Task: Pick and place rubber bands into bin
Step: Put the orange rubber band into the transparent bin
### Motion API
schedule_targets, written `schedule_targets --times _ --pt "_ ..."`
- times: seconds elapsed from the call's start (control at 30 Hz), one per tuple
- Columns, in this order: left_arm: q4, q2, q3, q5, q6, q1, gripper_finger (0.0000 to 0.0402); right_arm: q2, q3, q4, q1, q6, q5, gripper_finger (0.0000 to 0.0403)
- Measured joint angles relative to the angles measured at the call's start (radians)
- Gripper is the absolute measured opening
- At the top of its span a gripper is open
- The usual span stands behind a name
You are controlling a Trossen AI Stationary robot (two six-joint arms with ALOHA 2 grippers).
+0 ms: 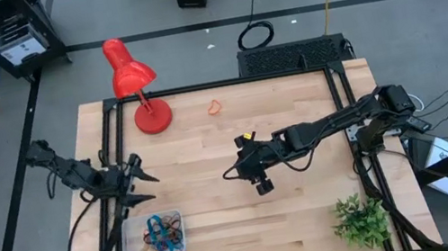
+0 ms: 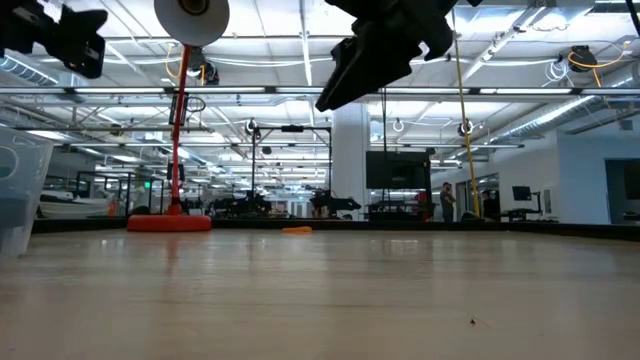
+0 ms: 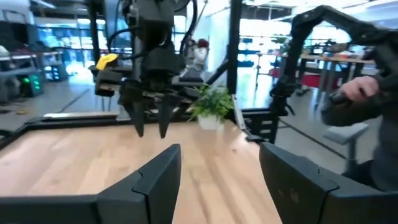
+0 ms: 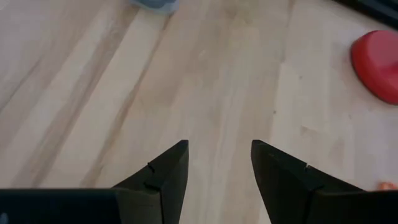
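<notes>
Well apart: orange rubber band (image 1: pixel 215 106), open right pincer (image 1: pixel 260 180).

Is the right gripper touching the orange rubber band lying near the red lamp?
Apart. The high view shows the right gripper open over mid-table, with bare wood between it and the orange rubber band beside the red lamp.

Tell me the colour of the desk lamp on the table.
Red all over, shade, stem and round base: the desk lamp shows best in the high view.
</notes>
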Motion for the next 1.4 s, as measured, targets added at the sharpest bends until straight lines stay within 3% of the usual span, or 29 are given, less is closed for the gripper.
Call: schedule_targets --times 0.33,0.6,0.73,0.83,1.2,1.4 --pt "0.035 0.0 -0.027 0.007 0.02 0.079 0.0225 0.0 0.0 0.015 -0.012 0.003 0.003 0.0171" --pt "0.038 0.0 -0.027 -0.031 0.074 0.09 0.0225 0.0 0.0 0.049 -0.014 0.135 0.011 0.0171" --pt "0.038 0.0 -0.027 -0.038 0.037 0.09 0.0225 0.0 0.024 0.073 -0.044 0.108 0.125 0.0165" --pt "0.038 0.0 -0.027 -0.038 0.0 0.09 0.0225 0.0 0.07 0.072 -0.087 0.042 0.188 0.0154" --pt "0.036 0.0 -0.027 -0.037 -0.013 0.09 0.0225 0.0 0.256 -0.086 -0.367 0.083 0.179 0.0127" --pt "0.035 0.0 -0.027 -0.036 -0.009 0.09 0.0225 0.017 0.258 -0.11 -0.499 0.095 0.004 0.0125"
